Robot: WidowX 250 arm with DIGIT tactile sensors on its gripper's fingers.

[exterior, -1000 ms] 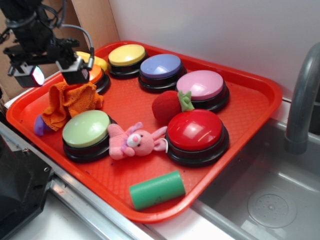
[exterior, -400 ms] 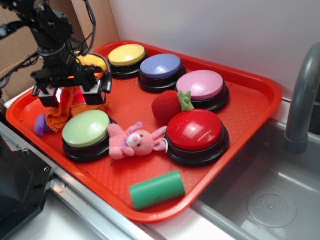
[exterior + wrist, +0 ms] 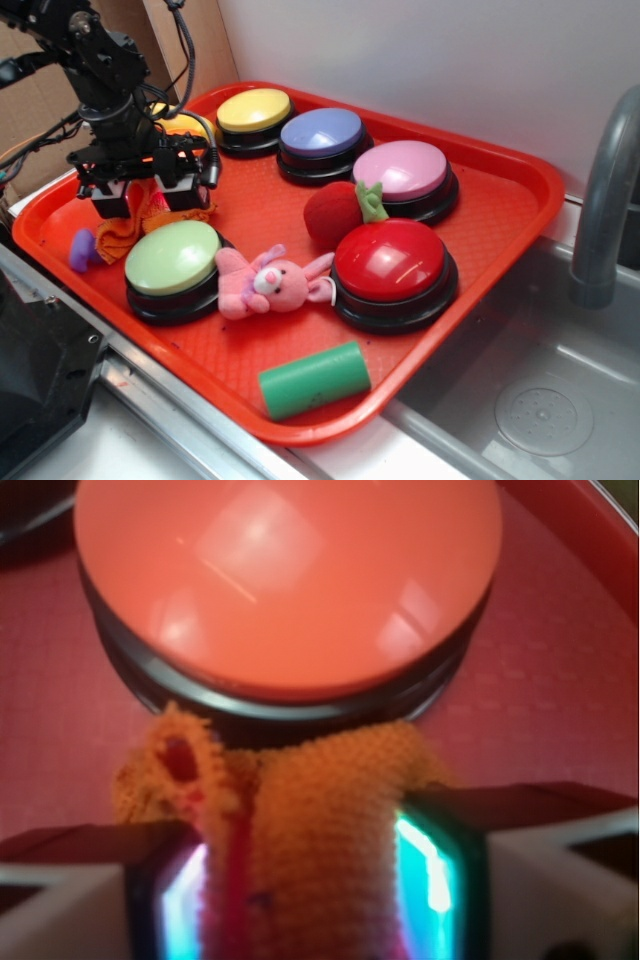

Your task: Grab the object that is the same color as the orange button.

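Note:
The object, a small orange cloth (image 3: 120, 232) of nubby fabric, lies at the left of the red tray (image 3: 480, 170). My gripper (image 3: 145, 200) is down on it. In the wrist view the cloth (image 3: 310, 830) is bunched up and fills the gap between the two glowing pads (image 3: 425, 880), touching both, so the gripper (image 3: 305, 900) is closing on it. The orange button (image 3: 290, 580), with its glossy top and black base, sits just beyond the cloth. In the exterior view the arm hides most of that button.
On the tray stand a green button (image 3: 172, 256), yellow button (image 3: 254, 108), blue button (image 3: 321, 132), pink button (image 3: 400, 168) and red button (image 3: 388, 260). A pink bunny (image 3: 268, 282), red plush (image 3: 335, 212) and green cylinder (image 3: 315, 378) lie among them. The sink (image 3: 540, 400) is at right.
The gripper swung over from the tray's left edge, came down onto the orange cloth, and its fingers narrowed around the bunched fabric.

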